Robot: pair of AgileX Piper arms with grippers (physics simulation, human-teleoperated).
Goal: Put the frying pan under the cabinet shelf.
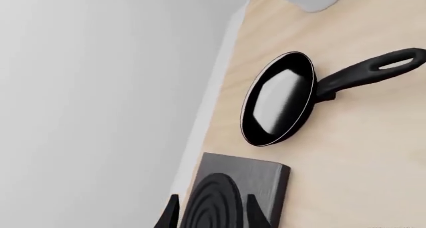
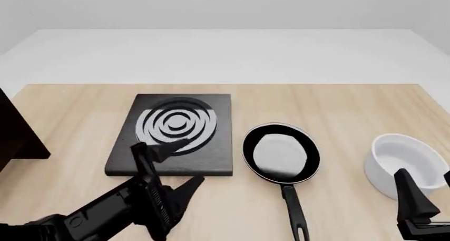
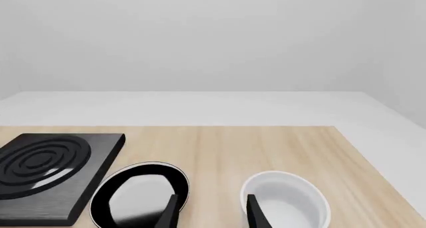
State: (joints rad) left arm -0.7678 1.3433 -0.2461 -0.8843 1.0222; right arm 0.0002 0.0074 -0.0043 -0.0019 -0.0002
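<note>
Frying pan (image 2: 281,155), round, shallow, black with glossy grey inside, flat on pale wooden desk (image 2: 338,109) between black ringed stove plate (image 2: 176,133) and white bowl (image 2: 401,164); probably rigid, fairly light, slick-rimmed; best grasped mid-handle; left tool (image 2: 168,172) and right tool (image 3: 211,210) both spread, empty; dark cabinet shelf (image 2: 18,130) far left.

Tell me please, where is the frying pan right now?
In the front view the frying pan sits on the table between the stove plate and the white bowl.

One pan (image 2: 281,154) — one bowl (image 2: 404,164) — one stove plate (image 2: 176,133).
</note>
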